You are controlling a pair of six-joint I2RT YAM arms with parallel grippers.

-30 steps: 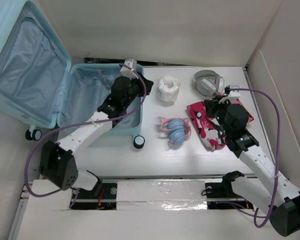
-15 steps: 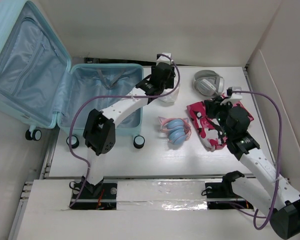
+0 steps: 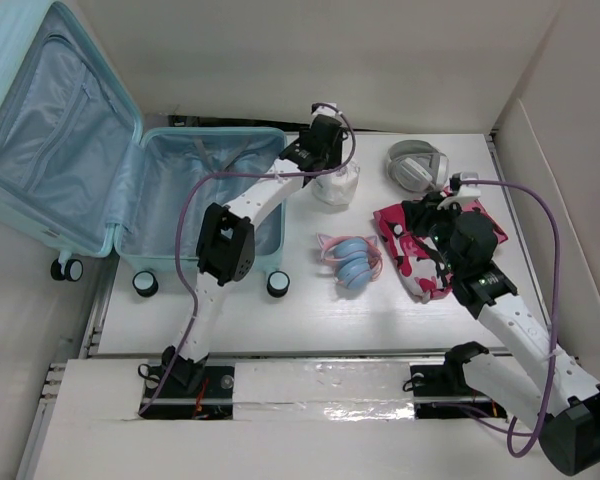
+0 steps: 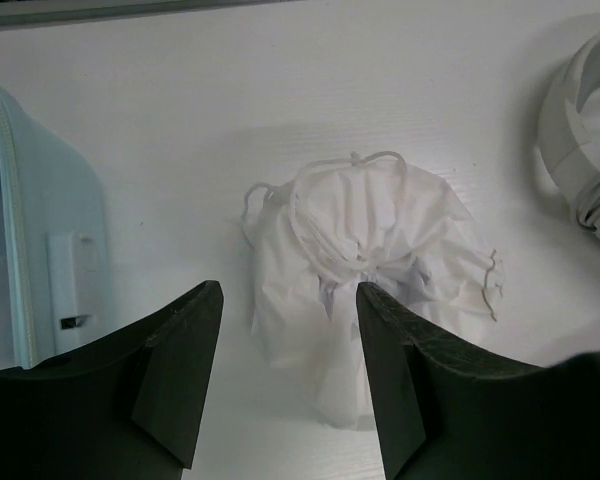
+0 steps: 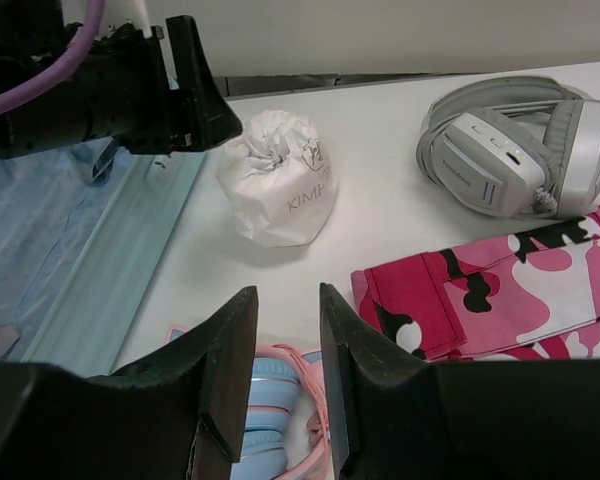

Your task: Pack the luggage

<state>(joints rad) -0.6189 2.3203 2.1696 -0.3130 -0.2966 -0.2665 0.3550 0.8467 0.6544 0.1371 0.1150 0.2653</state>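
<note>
The luggage (image 3: 200, 200) lies open at the left, its pale aqua lid (image 3: 50, 130) propped up and its lining showing; its edge is in the left wrist view (image 4: 40, 260). My left gripper (image 3: 328, 168) (image 4: 290, 290) hangs open just above a white tied bundle (image 3: 338, 190) (image 4: 365, 270), apart from it. My right gripper (image 3: 427, 214) (image 5: 286, 298) is open with nothing between its fingers, above the table between blue-and-pink headphones (image 3: 352, 262) (image 5: 270, 420) and a pink camo cloth (image 3: 420, 255) (image 5: 500, 300).
Grey-white headphones (image 3: 415, 165) (image 5: 520, 150) lie at the back right. Walls enclose the table at the back and right. The luggage's caster wheels (image 3: 278, 284) stand at its near edge.
My left arm has swung from over the luggage to the white bundle, and its gripper has opened. The right gripper has opened from shut, staying by the camo cloth.
</note>
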